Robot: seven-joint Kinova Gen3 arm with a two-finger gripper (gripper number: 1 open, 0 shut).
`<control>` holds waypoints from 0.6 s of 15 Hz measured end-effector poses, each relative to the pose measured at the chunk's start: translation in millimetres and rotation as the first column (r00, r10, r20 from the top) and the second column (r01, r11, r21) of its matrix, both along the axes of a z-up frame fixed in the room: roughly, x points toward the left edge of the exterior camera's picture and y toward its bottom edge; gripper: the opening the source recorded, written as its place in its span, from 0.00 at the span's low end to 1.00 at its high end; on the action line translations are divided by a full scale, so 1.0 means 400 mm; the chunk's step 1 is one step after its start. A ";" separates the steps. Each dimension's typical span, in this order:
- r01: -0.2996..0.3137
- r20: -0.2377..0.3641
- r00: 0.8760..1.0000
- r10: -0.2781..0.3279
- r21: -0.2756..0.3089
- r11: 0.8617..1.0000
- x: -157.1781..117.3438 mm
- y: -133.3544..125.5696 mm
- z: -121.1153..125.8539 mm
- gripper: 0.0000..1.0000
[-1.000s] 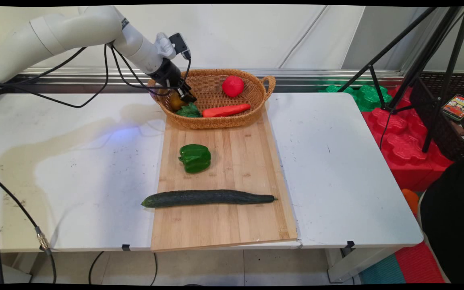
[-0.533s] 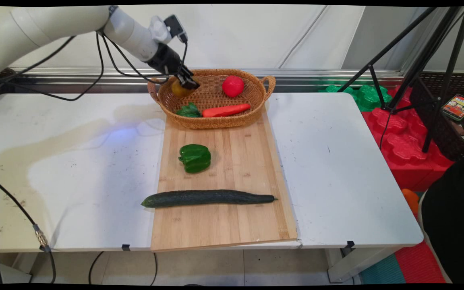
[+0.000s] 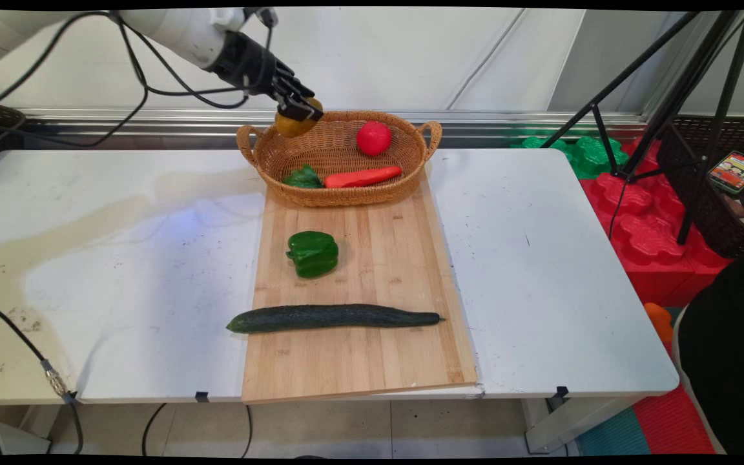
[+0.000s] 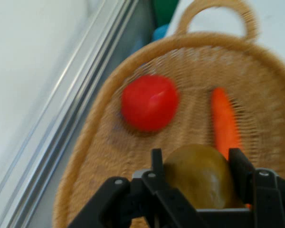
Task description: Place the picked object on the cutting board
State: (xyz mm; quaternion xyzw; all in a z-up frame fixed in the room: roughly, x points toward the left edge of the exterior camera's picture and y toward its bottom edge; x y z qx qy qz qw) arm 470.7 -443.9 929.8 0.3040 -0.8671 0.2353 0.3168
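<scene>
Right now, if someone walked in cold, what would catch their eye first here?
Probably the gripper raised above the wicker basket's left end, shut on a yellow-brown potato. A red tomato and an orange carrot lie in the basket. On the cutting board in front lie a green pepper and a long cucumber.

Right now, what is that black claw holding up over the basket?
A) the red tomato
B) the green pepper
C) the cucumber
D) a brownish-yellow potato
D: the gripper is shut on the brownish-yellow potato, lifted above the basket, while the tomato lies inside it.
</scene>
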 end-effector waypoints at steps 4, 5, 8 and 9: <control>0.151 -0.050 0.987 -0.151 -0.007 0.989 -0.007 0.076 0.056 0.00; 0.189 -0.062 0.980 -0.189 -0.009 0.982 -0.012 0.095 0.067 0.00; 0.284 -0.085 0.955 -0.283 -0.002 0.959 -0.034 0.141 0.078 0.00; 0.312 -0.093 0.946 -0.311 0.005 0.950 -0.043 0.156 0.075 0.00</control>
